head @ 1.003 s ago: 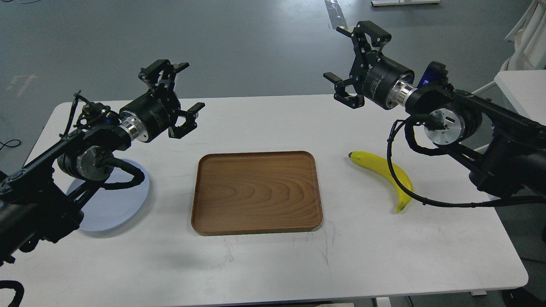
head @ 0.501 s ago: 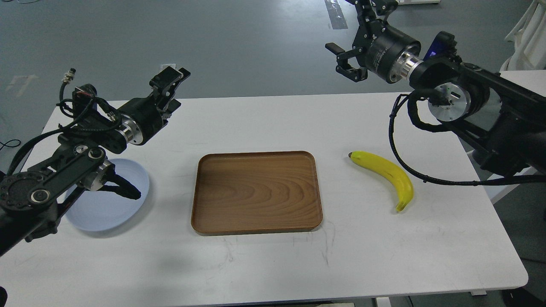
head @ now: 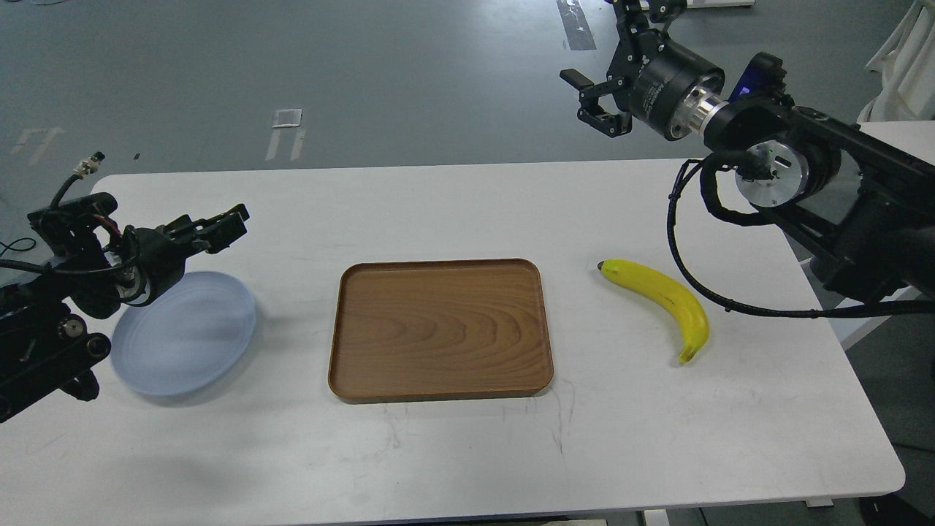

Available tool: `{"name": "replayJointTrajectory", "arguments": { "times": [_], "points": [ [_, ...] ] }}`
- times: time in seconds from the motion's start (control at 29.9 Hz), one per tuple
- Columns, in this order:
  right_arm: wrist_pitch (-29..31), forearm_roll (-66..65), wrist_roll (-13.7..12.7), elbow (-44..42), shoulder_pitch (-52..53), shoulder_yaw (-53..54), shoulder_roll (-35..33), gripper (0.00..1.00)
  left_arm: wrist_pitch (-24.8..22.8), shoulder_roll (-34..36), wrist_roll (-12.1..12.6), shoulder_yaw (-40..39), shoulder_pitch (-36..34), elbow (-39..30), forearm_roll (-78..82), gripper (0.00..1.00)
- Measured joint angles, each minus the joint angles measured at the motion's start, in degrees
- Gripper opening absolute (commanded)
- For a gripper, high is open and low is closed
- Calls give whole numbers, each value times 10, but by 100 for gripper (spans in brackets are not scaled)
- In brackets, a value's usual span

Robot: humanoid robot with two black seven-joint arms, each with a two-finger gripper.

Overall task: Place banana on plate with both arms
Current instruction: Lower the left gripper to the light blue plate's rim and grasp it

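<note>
Spanning a grey floor, white table bears wooden tray

This looks like a robotics lab or test hall. A plain white rectangular worktop stands on a wide, bare grey concrete floor, with strips of pale tape stuck to the floor beyond the left hand. Past the right hand, at the far edge, the foot of another white bench shows, and a 2nd white table corner sits to that hand's right.
</note>
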Motion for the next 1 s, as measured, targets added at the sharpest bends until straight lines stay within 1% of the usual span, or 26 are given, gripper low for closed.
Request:
{"name": "replayJointTrajectory", "arguments": {
  "times": [0.07,0.1,0.2,0.37,0.47,0.63,0.74,0.84,0.94,1.0],
  "points": [
    [1,1,0,1,14,1,0,100,19,16,-23,4,14,10,19,98],
    [2,1,0,2,23,1,0,100,26,23,-29,8,21,16,23,98],
    [6,5,1,4,49,1,0,100,35,37,-37,14,33,28,27,98],
    [8,11,-2,3,82,-2,0,100,50,59,-40,27,58,53,27,98],
    [8,11,-3,1,88,-7,3,100,58,59,-40,30,77,66,26,98],
    [6,11,-4,0,80,-10,7,100,57,55,-38,34,100,80,10,97],
    [5,11,-4,0,77,-10,7,100,57,45,-36,43,113,103,4,97],
    [5,11,-4,0,76,-10,4,100,57,20,-38,46,116,128,2,97],
    [5,11,-4,0,74,-10,2,100,57,7,-40,47,119,138,2,97],
    [4,11,-4,0,74,-10,2,100,57,4,-41,47,122,140,2,94]
  ]
}}
